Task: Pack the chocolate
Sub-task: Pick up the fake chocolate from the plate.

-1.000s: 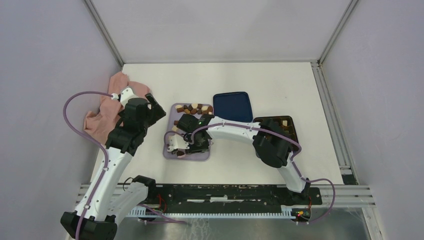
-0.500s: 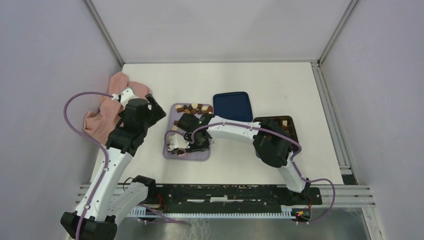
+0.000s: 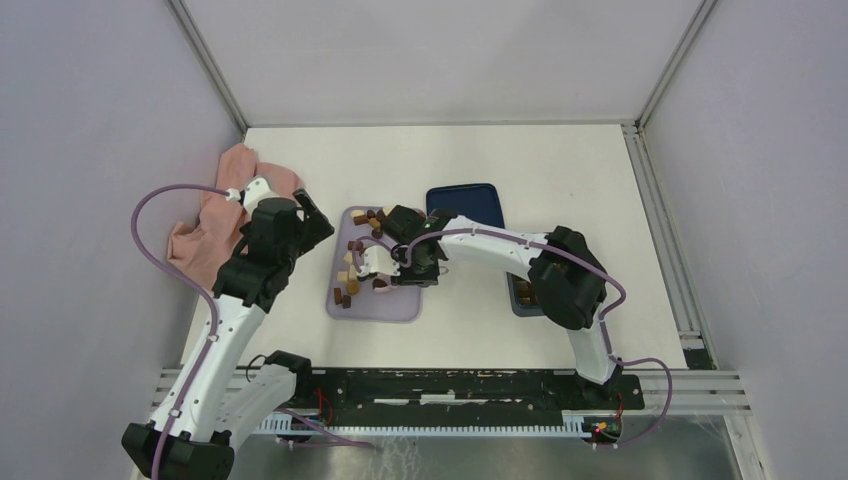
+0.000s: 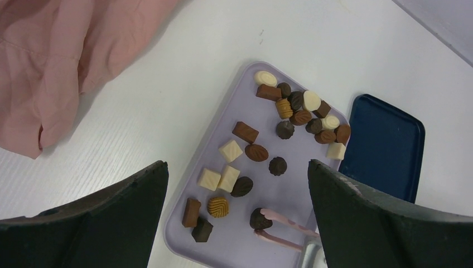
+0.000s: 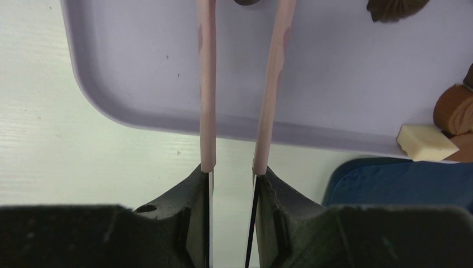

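Here, a dark round chocolate (image 4: 260,218) sits at the near end of the lilac tray (image 4: 290,190), pinched between the thin pink prongs (image 5: 207,84) of the right end effector (image 4: 268,222). Other pieces (image 4: 244,132) lie scattered beyond it. The left end effector (image 3: 314,216) hangs spread wide. The rounded piece could squirt from the narrow prongs on lifting and roll onto the surface (image 4: 167,111).

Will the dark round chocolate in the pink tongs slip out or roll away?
It might slip: the chocolate looks rounded, and the thin tongs seem to hold it only by their narrow tips. If it dropped, it would probably roll a little on the smooth tray. It looks tiny, so it is likely light.
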Motion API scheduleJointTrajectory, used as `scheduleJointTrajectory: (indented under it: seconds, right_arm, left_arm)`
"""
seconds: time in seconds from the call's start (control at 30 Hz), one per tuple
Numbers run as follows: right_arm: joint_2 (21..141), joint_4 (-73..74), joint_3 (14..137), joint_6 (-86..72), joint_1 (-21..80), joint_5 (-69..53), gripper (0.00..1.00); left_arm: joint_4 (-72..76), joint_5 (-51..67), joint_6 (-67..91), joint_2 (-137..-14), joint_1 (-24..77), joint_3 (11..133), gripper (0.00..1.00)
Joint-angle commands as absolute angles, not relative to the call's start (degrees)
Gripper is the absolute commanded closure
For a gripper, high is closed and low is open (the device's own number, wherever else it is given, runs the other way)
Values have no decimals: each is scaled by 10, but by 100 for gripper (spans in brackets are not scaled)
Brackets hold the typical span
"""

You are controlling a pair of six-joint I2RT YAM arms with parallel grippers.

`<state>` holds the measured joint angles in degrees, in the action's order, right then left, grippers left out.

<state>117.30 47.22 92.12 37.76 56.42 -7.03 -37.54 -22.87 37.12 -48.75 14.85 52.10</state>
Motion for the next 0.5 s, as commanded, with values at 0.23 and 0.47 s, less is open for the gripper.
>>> scheduleJointTrajectory:
  seconds: [0.23, 0.47]
  right_arm:
    - [1116, 443, 894, 371, 525, -120, 74]
    - [1085, 444, 884, 369, 504, -159, 74]
  left_arm:
    - [-338, -194, 408, -493, 146, 505, 0]
    - [-323, -177, 415, -495, 146, 497, 0]
